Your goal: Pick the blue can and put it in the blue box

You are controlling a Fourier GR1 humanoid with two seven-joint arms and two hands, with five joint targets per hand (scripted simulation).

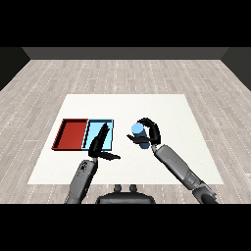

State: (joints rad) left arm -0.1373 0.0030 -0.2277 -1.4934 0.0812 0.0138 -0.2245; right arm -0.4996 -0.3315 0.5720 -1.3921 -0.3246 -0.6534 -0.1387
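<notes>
Between the right hand (150, 132), curled round the blue can (139, 135), and the light blue tray (109, 123) lies a bare strip of surface (162, 105). The left hand (98, 146), fingers straight, lies over the tray's near part and blocks it. The red tray (72, 134) adjoins on the left.
</notes>
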